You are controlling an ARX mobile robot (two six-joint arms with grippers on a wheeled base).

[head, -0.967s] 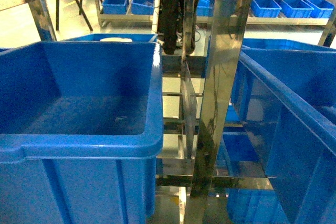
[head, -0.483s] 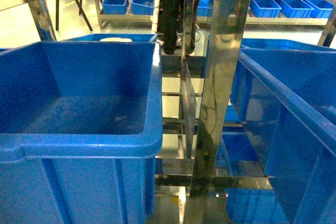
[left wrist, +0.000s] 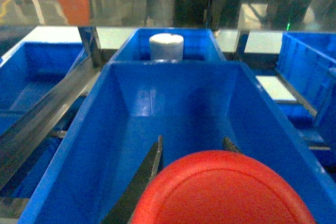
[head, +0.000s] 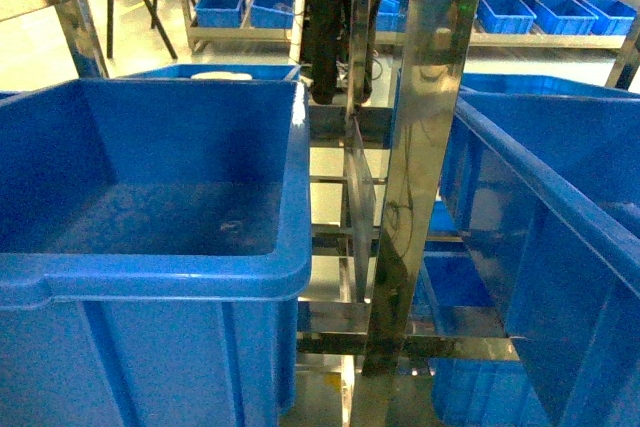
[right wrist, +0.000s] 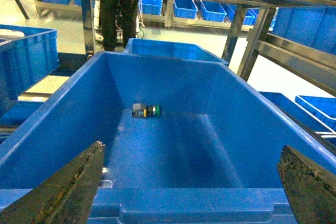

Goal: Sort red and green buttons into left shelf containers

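Lower centre of left wrist view, left end effector [left wrist: 191, 153] grips red button [left wrist: 223, 190] over blue bin [left wrist: 68, 177]; release centred. Right end effector [right wrist: 191, 182] open, empty.

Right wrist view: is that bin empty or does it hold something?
Not empty. One button with a green cap lies on its side on the floor of the bin.
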